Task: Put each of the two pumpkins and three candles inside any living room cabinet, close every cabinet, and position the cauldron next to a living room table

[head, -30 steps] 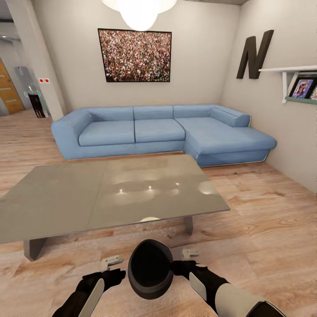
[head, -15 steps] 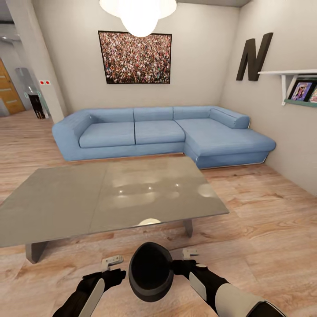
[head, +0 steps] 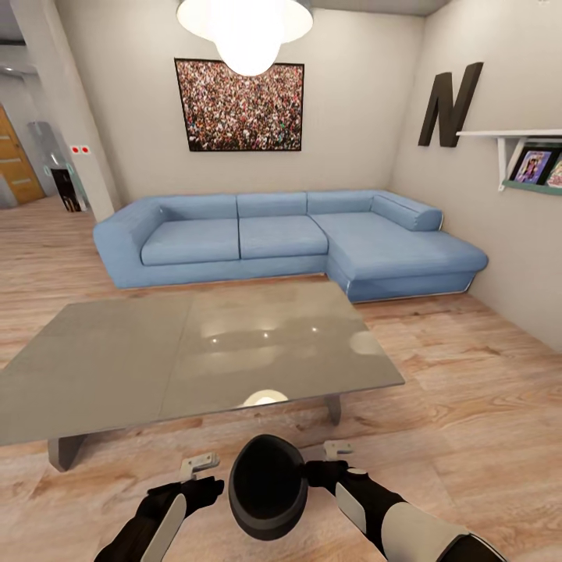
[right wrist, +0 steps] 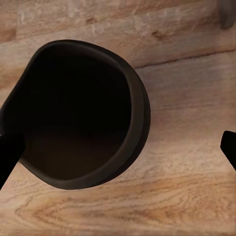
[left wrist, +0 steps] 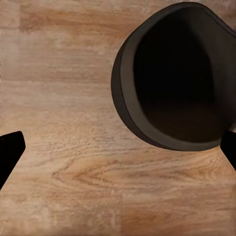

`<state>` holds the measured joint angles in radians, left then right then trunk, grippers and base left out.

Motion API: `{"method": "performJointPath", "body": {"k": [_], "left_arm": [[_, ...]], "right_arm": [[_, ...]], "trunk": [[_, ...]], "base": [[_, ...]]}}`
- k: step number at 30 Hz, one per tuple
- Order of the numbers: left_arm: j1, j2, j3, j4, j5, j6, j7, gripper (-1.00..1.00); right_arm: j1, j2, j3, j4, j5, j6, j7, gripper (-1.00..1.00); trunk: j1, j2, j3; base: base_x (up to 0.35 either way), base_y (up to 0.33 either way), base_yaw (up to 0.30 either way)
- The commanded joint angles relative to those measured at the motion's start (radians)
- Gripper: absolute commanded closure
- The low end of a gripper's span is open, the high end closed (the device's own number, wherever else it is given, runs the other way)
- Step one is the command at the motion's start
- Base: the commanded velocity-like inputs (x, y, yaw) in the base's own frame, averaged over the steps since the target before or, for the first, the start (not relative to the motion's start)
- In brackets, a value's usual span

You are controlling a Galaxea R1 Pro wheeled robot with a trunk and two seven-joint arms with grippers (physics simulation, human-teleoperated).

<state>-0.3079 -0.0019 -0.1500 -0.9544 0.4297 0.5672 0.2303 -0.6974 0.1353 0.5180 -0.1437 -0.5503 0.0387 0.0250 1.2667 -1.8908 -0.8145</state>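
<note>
- Writing: a large dark letter "N" (head: 450,103) on the right wall; nothing else readable. The framed pictures on the wall shelf (head: 511,136) are too small to read.
- Cauldron (head: 267,486) sits between the two hands, over the plank floor (head: 468,390), just off the desk's near edge, close to its near right leg; mouth faces the head camera. Whether it rests on the floor cannot be told.
- Left hand (head: 198,466): spread; fingers (left wrist: 10,150) stand wide apart, one each side of the wrist view, cauldron (left wrist: 172,78) toward one side.
- Right hand (head: 337,450): spread likewise; one finger (right wrist: 10,155) lies against the cauldron rim (right wrist: 78,113).
- Desk (head: 117,359): glossy grey top, bare, with lamp reflections; blue sofa (head: 281,234) beyond its far edge.
- Versus 1.0 s ago: whole head view has shifted slightly; desk and sofa sit a little lower and farther. Cauldron and hands hold the same places in frame.
</note>
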Motion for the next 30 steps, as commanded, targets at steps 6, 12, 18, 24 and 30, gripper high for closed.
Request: {"method": "performJointPath", "body": {"k": [6, 12, 18, 24, 30], "left_arm": [[0.0, 0.0, -0.002, -0.001, 0.009, 0.003, 0.009, -1.0], [0.0, 0.0, -0.002, -0.001, 0.009, 0.003, 0.009, -1.0], [0.0, 0.0, -0.002, -0.001, 0.009, 0.003, 0.009, -1.0], [0.0, 0.002, -0.002, -0.001, 0.01, 0.003, 0.009, -1.0], [0.0, 0.004, -0.002, -0.001, 0.011, 0.003, 0.009, -1.0]], "right_arm": [[-0.001, 0.0, 0.003, 0.0, -0.005, 0.004, 0.0, -1.0], [-0.001, 0.0, 0.003, 0.0, -0.005, 0.004, 0.0, -1.0], [-0.001, 0.0, 0.003, 0.0, -0.005, 0.004, 0.0, -1.0], [-0.001, 0.0, 0.003, 0.0, -0.005, 0.009, -0.002, -1.0], [-0.001, 0.0, 0.003, 0.0, -0.005, 0.008, -0.002, -1.0]], "trunk": [[-0.023, 0.042, 0.018], [-0.046, 0.084, 0.037], [-0.069, 0.126, 0.056], [-0.092, 0.168, 0.074], [-0.115, 0.21, 0.093]], "base": [[0.0, 0.0, 0.0], [0.0, 0.0, 0.0], [-0.005, 0.001, 0.0], [-0.187, 0.065, 0.0], [-0.05, 0.012, 0.0]]}}
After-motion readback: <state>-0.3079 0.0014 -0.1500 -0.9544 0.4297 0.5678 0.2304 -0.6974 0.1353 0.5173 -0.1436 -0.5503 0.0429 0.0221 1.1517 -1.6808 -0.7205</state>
